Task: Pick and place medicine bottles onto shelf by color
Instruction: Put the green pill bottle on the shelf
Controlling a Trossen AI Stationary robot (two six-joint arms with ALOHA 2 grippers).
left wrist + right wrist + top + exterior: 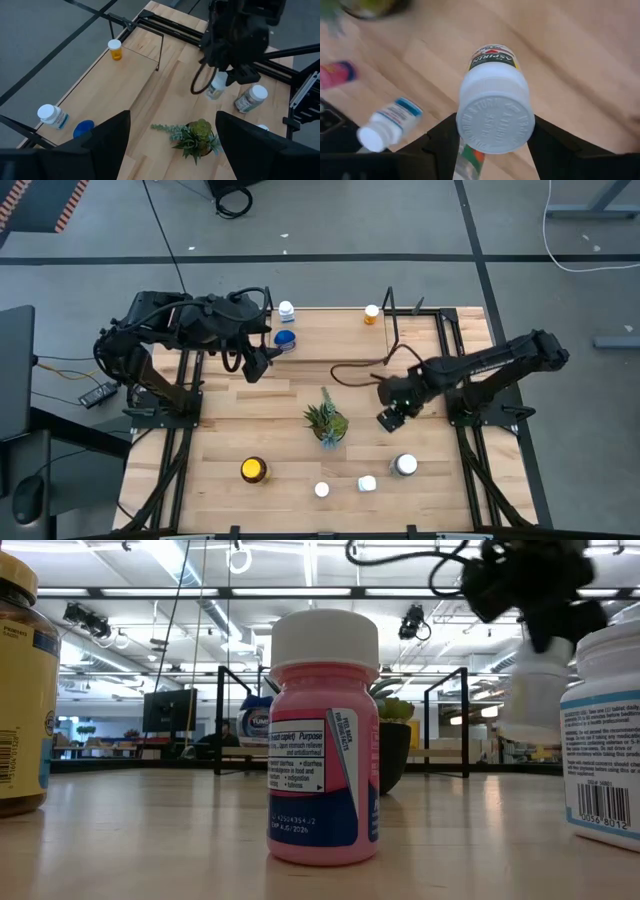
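My right gripper (390,418) is shut on a white-capped aspirin bottle (495,107), held in the air right of the small green plant (326,422). My left gripper (255,367) is open and empty above the table's far left, beside the shelf (330,328). A white-capped bottle (286,311), a blue one (285,340) and an orange one (372,314) stand on the shelf. A yellow-lidded dark jar (254,470), a pink bottle (323,740) and two more white-capped bottles (404,465) (367,483) sit on the near tabletop. My right gripper pinches the aspirin bottle between its two fingers (440,137), one on each side of the white cap (495,120). The fingers come from above, pointing down. The bottle hangs cap up below the gripper (535,690), clear of the table.
The plant stands mid-table between the two arms. A black wire upright (390,315) rises at the shelf's right end near the orange bottle. A dark cable loop (350,372) hangs above the wood left of the right arm. Open wood lies left of the plant.
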